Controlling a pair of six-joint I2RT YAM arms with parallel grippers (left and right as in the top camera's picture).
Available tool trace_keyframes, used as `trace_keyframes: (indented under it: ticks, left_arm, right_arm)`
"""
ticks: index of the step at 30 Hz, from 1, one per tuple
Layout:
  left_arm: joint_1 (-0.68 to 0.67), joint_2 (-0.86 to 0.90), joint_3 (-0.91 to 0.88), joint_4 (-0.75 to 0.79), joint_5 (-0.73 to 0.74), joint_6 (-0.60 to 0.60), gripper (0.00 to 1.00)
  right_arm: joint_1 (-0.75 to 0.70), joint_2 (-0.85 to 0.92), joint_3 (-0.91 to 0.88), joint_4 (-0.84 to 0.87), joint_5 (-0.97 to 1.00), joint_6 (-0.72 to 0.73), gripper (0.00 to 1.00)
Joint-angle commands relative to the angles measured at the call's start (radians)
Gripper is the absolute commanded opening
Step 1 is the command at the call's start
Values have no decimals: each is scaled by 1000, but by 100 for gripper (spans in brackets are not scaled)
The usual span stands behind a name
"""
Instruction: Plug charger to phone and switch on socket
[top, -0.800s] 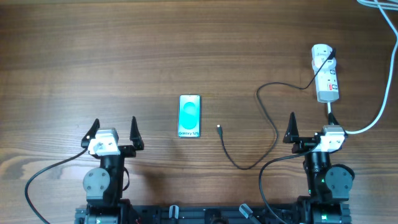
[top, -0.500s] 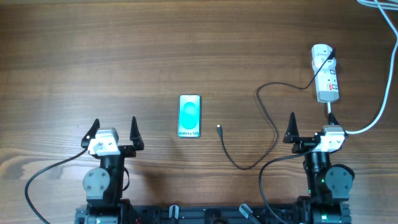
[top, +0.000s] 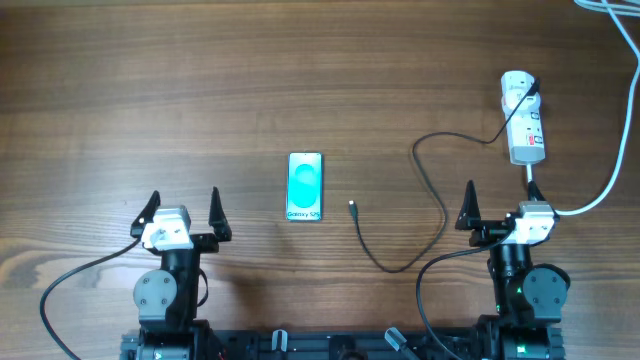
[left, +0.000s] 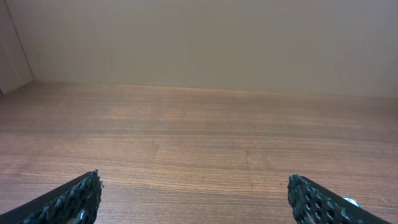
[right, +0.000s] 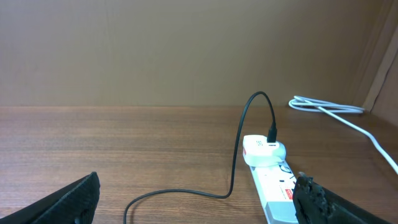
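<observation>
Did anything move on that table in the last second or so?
Nothing visibly changed. The left tool and the right tool sit open and empty as before. The phone, charger and socket lie where they were.

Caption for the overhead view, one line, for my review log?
Left gripper and right gripper open, empty; phone flat mid-table, charger tip free beside it, socket far right.
</observation>
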Motion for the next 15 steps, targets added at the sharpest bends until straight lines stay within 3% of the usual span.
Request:
trace_keyframes:
  ticks: [1, 15]
  left_arm:
    - [-5, -9, -6, 3, 8, 15, 100]
    - [-5, -9, -6, 3, 8, 15, 100]
  right_arm:
    - [1, -3, -2, 3, -10, -14, 100]
    - [1, -3, -2, 3, -10, -13, 100]
